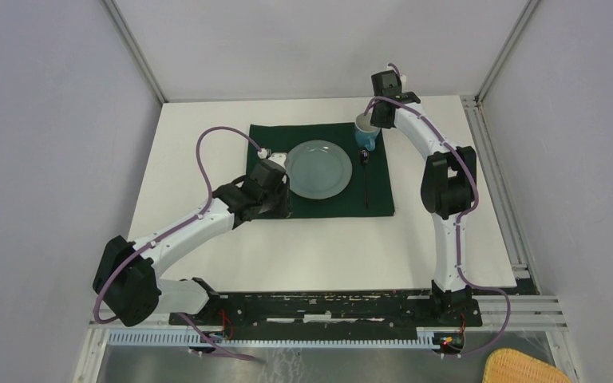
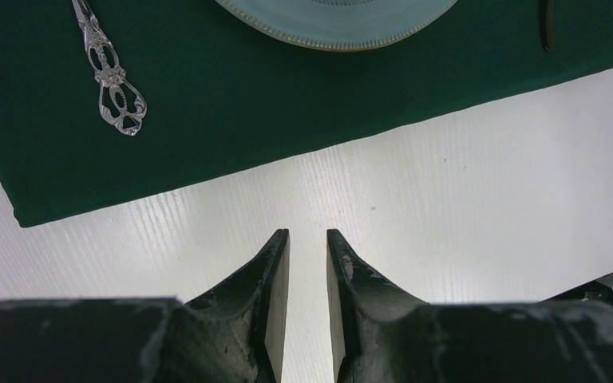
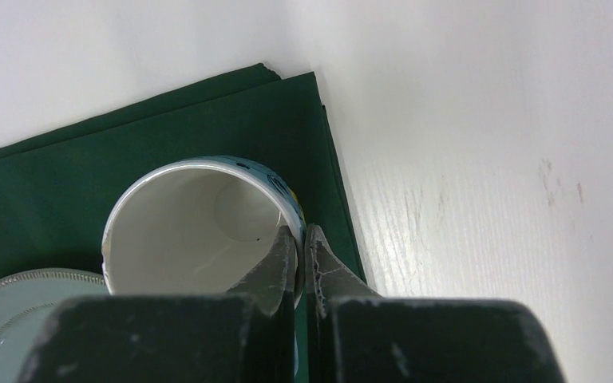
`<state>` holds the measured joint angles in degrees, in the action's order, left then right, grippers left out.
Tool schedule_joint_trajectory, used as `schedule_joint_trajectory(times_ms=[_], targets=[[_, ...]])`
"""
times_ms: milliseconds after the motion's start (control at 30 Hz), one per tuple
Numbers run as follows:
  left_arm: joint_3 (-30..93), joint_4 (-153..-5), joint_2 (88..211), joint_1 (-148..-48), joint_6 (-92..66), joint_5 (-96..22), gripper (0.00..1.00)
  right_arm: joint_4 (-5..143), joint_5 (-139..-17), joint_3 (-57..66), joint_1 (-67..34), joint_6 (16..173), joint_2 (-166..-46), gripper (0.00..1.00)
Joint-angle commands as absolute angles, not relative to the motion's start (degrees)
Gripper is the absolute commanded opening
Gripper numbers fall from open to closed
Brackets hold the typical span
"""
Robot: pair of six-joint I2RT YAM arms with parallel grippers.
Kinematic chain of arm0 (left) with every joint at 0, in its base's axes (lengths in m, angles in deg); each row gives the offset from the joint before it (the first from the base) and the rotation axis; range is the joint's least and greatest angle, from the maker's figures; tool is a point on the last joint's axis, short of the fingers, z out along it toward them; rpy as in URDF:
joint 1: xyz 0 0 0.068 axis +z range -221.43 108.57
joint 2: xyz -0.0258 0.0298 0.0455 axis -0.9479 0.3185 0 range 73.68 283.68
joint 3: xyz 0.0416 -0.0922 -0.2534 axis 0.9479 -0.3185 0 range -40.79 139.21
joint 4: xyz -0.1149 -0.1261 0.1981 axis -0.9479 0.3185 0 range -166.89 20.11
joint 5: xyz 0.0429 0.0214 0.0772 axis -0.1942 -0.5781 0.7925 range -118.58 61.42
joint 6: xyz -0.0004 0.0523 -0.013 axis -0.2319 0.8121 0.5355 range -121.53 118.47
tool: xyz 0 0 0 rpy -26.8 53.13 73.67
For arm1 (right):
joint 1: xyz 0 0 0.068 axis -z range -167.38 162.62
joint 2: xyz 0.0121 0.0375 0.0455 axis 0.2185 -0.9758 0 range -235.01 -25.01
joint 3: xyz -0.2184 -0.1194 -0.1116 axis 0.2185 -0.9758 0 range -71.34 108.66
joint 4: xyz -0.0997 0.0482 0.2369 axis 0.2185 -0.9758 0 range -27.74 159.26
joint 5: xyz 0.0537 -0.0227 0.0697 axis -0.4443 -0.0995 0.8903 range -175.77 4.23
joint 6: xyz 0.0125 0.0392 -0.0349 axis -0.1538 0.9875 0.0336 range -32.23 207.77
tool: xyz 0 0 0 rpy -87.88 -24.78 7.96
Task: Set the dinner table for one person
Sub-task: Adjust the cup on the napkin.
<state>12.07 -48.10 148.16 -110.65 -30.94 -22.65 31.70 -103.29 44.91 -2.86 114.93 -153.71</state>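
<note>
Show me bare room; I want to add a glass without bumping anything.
Free: the wide strip of dinner table between the green cloth and the arm bases, and the table left of the cloth. Crowded: the cloth, holding plate, cutlery, and the mug in the right gripper.

cloth (image 1: 327,209): dark green | plate (image 1: 319,169): pale blue, mid-cloth | mug (image 1: 365,137): cloth's far right corner | dark utensil (image 1: 367,183), perhaps a spoon: cloth's right strip | ornate silver handle (image 2: 110,84): cloth's left strip | basket (image 1: 523,369): well off cloth
</note>
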Motion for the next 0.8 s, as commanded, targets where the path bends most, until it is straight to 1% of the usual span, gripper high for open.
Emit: schedule_joint_trajectory(times_ms=[0,367,767], targets=[[14.0,-49.1,148.1,-110.4,-32.4,-22.0,0.30,34.2,-100.5,48.6,-3.1,116.0,-155.0,0.00],[13.5,-49.2,148.2,-110.4,-32.7,-22.0,0.30,34.7,-100.1,50.4,-3.1,116.5,-155.3,0.00],[13.3,-50.1,148.6,-110.4,-33.1,-22.5,0.30,34.0,-101.4,47.6,-3.0,117.4,-152.1,0.00]])
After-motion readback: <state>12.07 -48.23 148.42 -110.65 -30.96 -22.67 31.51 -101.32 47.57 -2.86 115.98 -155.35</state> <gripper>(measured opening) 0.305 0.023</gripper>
